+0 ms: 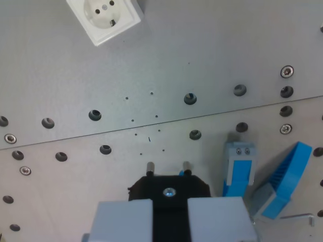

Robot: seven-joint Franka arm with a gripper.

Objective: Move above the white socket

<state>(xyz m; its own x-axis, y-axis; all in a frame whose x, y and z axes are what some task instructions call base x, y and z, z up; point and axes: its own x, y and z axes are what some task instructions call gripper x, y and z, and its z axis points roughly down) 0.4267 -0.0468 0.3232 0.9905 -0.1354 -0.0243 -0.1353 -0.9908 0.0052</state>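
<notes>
White socket (104, 16) top-cropped; gripper (170, 214) btm edge, mostly cut off

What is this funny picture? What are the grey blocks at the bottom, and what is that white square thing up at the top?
This picture comes from a camera fixed on a robot arm's wrist, looking down. The two pale grey blocks at the bottom belong to the robot's gripper; its jaws are closed on a black plastic plug with two metal pins pointing forward. Below lies a grey metal table full of round holes and screws. The square white plastic socket sits at the top, toward the wrist view's left, partly cut off by the edge. On the wrist view's right are some blue and grey plastic parts; I cannot tell what they are for.
</notes>
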